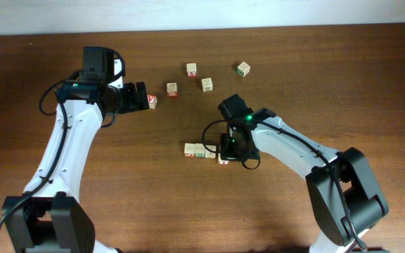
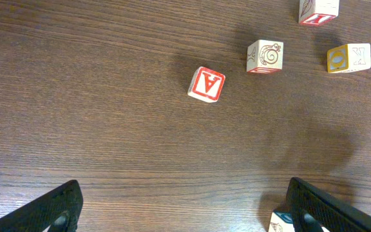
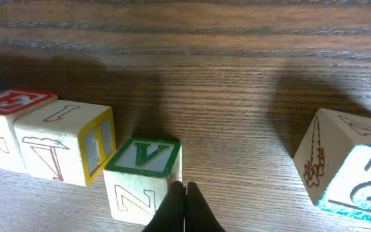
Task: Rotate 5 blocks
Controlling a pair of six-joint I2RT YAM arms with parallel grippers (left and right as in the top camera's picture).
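Four blocks form a row, among them a red-topped E block (image 3: 5,119), a yellow-edged block (image 3: 66,145) and a green V block (image 3: 143,171). In the overhead view that row (image 1: 199,150) lies at mid-table. My right gripper (image 3: 185,206) is shut on nothing, its tips against the V block's right corner. A tilted block with a blue-edged "2" face (image 3: 346,171) lies apart to the right. My left gripper (image 2: 192,216) is open over bare wood, and a teal-edged cube (image 2: 277,223) sits beside its right finger. In front of it lies a red-faced A block (image 2: 206,84).
Loose cubes lie farther out in the left wrist view: a spiral-print one (image 2: 265,57), a yellow-faced one (image 2: 348,58) and a red-printed one (image 2: 318,11). Overhead, a red X cube (image 1: 191,69) and a green-printed cube (image 1: 242,68) sit near the table's far edge.
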